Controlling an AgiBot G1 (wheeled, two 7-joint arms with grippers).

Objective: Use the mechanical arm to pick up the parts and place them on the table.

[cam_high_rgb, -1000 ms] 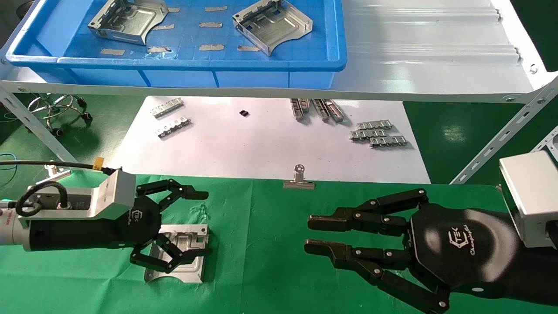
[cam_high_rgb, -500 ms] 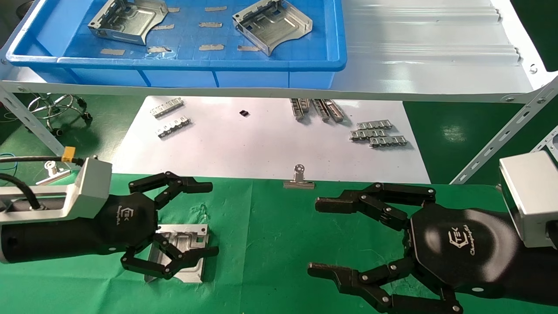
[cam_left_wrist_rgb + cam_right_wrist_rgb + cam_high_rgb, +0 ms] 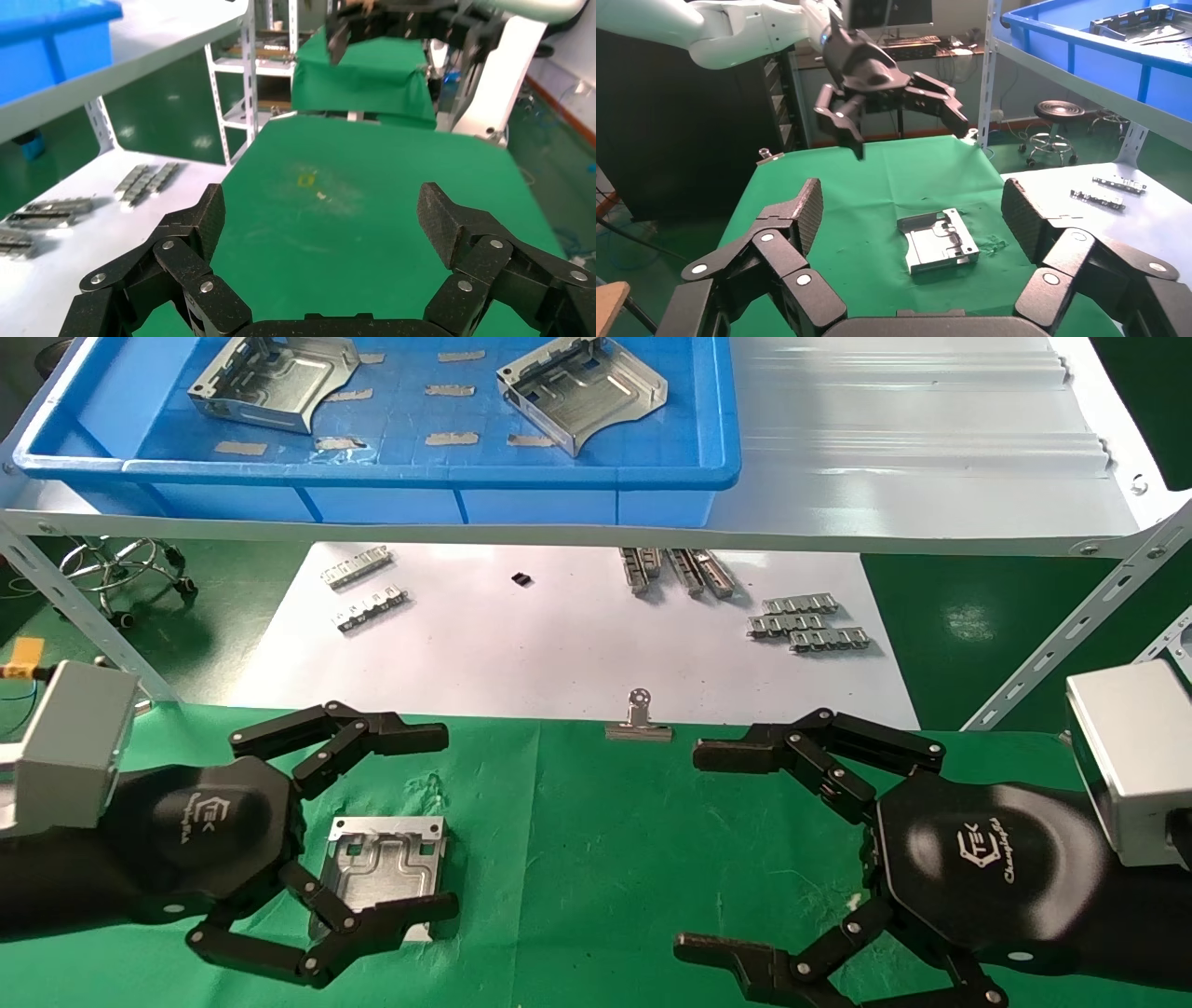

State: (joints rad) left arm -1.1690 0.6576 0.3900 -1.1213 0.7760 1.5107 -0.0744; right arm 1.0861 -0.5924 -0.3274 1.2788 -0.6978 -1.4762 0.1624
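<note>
One silver bracket (image 3: 384,873) is seen lying flat on the green counter (image 3: 559,859), free of any grip. The left claw (image 3: 447,822) is held over the counter with its fingers spread wide apart; one finger (image 3: 349,736) reaches past the bracket's far edge and the other crosses its near edge in the head view, though whether that finger touches the metal cannot be told. In the right wrist view the left claw (image 3: 905,116) is shown raised above the cloth, with the bracket (image 3: 938,241) resting alone on the green surface below it.

The right claw (image 3: 684,850) is held over the right part of the counter, well apart from the bracket, its fingers likewise spread wide and nothing held between them.

Two more brackets (image 3: 273,379) (image 3: 582,391) are found in the blue tray (image 3: 391,477) on the metal shelf (image 3: 922,477). Small toothed strips (image 3: 808,621) are scattered on the white sheet (image 3: 559,645) beyond the counter, and a binder clip (image 3: 639,717) is placed at the cloth's far edge.
</note>
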